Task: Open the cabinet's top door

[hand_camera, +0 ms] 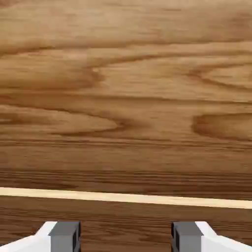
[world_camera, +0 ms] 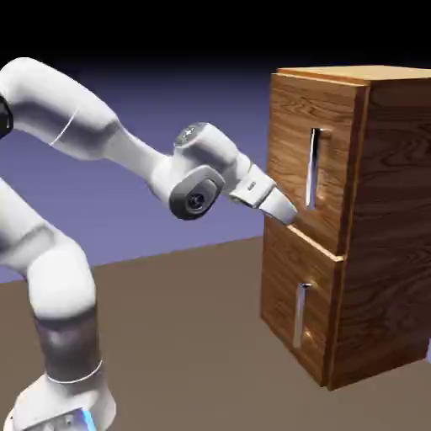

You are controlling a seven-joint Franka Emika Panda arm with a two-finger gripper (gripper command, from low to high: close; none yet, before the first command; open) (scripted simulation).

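Top door (world_camera: 305,164): the upper wood-grain front panel of the cabinet, flush with the cabinet's front face and shut, with no gap showing at its edges.
Top door in the hand view: glossy wood grain (hand_camera: 126,88) fills nearly the whole picture, crossed low down by a thin pale line (hand_camera: 126,197) running almost level; which part of the cabinet's front this line is cannot be told.
Long handle (world_camera: 313,168): a vertical silver bar on the top door, about midway across the door as the exterior view shows it.
Gripper (world_camera: 286,210): at the lower left part of the top door, well to the left of the long handle and below its middle, its tip against or just short of the wood; contact cannot be told.
Fingers (hand_camera: 64,235): two grey tips stand well apart at the bottom edge of the hand view, with only wood grain between them and nothing held.
Cabinet (world_camera: 383,227): tall, reddish-brown, at the right of the exterior view, standing on the table.
Lower door (world_camera: 295,299): directly under the top door, shut, bearing a shorter silver handle (world_camera: 300,316).
Arm (world_camera: 109,143): white, reaching from the left toward the cabinet's front.
Table (world_camera: 185,337): brown surface under the cabinet and the arm's base.
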